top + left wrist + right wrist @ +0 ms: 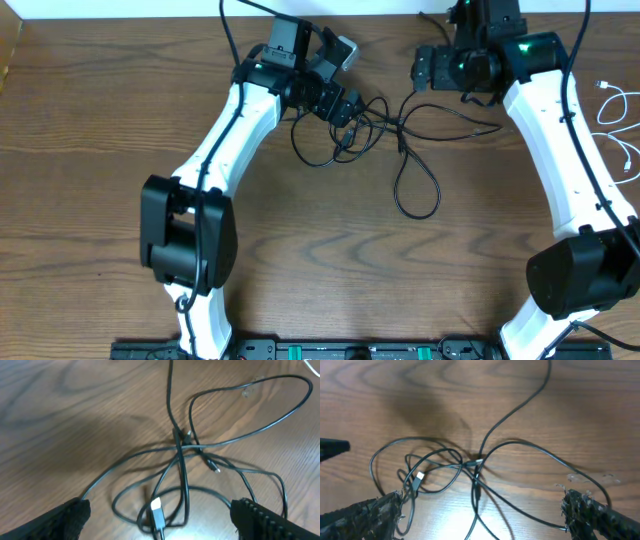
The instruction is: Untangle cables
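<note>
The black cable (415, 185) lies in a tangle of loops on the wooden table, with its knot (365, 125) at mid-back. My left gripper (345, 110) is open just above the knot's left side. In the left wrist view its fingers (161, 507) straddle a black USB plug (156, 512) and several crossing strands (180, 446), gripping nothing. My right gripper (422, 78) is open at the back, right of the knot. In the right wrist view its fingers (482, 497) span crossing strands (475, 465). The white cable (617, 120) lies apart at the right edge.
The table's back edge (150, 20) meets a white wall just behind both grippers. The left arm (225, 140) crosses the table's left half. The right arm (565, 150) runs along the right side, beside the white cable.
</note>
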`<control>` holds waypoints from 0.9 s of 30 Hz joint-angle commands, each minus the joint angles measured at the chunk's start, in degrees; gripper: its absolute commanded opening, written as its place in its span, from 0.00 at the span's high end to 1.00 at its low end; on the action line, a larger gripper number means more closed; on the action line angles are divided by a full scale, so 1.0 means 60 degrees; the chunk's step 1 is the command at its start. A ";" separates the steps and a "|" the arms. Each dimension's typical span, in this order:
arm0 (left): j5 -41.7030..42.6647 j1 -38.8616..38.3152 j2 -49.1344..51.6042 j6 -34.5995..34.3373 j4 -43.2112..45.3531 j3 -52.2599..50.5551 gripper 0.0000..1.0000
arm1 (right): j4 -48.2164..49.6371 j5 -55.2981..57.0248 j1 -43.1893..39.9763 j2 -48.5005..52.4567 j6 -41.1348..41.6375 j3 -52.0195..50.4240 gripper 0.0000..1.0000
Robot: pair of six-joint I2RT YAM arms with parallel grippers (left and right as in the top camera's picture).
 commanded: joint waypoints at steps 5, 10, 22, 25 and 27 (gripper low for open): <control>0.0503 -0.0433 0.0816 0.0084 0.1326 0.0131 0.13 | -0.0015 0.0175 -0.0270 -0.0229 0.0153 0.0015 0.01; 0.0160 -0.0761 0.1268 0.0051 0.2237 0.0131 0.19 | -0.0095 0.0178 -0.0273 -0.0229 0.0018 0.0015 0.01; -0.0827 -0.0947 0.1563 0.0007 0.2167 0.0080 0.70 | -0.0229 0.0430 -0.0273 -0.0229 -0.0066 0.0011 0.01; -0.0827 -0.0947 0.1563 -0.0138 0.2167 0.0080 0.76 | -0.0229 0.0430 -0.0273 -0.0229 -0.0066 0.0011 0.01; -0.0827 -0.0947 0.1563 -0.0222 0.2142 0.0080 0.80 | -0.0226 0.0430 -0.0273 -0.0229 -0.0066 0.0011 0.01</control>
